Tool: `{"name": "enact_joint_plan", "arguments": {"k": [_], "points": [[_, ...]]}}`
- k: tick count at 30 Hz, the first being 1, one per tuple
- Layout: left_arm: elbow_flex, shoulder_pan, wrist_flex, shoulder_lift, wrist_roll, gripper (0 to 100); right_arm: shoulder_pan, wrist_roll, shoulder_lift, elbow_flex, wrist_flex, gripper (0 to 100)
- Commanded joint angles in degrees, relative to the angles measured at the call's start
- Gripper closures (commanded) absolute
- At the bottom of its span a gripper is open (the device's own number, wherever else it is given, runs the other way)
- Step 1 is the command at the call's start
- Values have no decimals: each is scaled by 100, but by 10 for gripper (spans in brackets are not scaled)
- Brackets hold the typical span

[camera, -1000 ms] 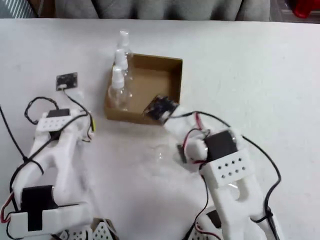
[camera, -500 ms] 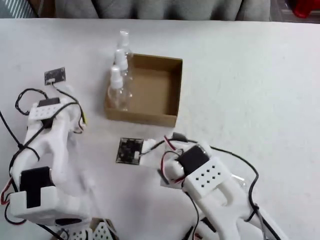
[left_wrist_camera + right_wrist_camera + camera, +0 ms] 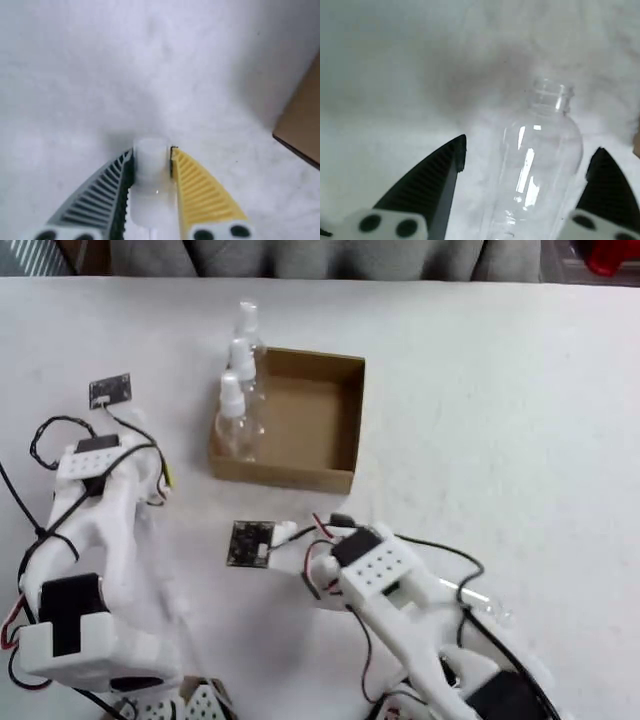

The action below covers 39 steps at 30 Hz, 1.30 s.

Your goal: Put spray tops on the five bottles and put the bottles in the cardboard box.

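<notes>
From the high view, the cardboard box sits mid-table. Three capped bottles line its left wall, but whether they stand inside or just outside cannot be told. The left arm is well to the left of the box and the right arm is in front of it.

In the left wrist view, the left gripper is clamped on a white spray top, with the table beneath it and the box corner nearby.

In the right wrist view, the right gripper is spread wide around an uncapped clear bottle, which seems to be lying on the table. Neither finger touches it.

The bottle looks light, thin-walled and slick, so a hard squeeze would likely dent it. The best hold is probably across the mid-body, below the shoulder.
</notes>
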Motion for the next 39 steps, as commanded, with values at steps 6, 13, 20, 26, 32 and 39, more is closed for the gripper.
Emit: {"name": "enact_joint_plan", "arguments": {"k": [6,13,20,26,32,39], "points": [[-334,-22,70,-13,-18,979,374,281,259,-105,-303,872],[-334,-13,70,-4,-18,979,1130,229,251,-642,224,975],[-281,48,-26,-4,-18,979,2738,-1284,251,-2523,1578,982],[-281,40,-26,-4,-26,979,4532,-1899,251,-3385,1947,982],[-281,48,-35,-4,-35,979,6448,-1204,251,-3631,1956,981],[-273,110,-35,-4,-44,979,8136,88,356,-3305,1508,981]]}}
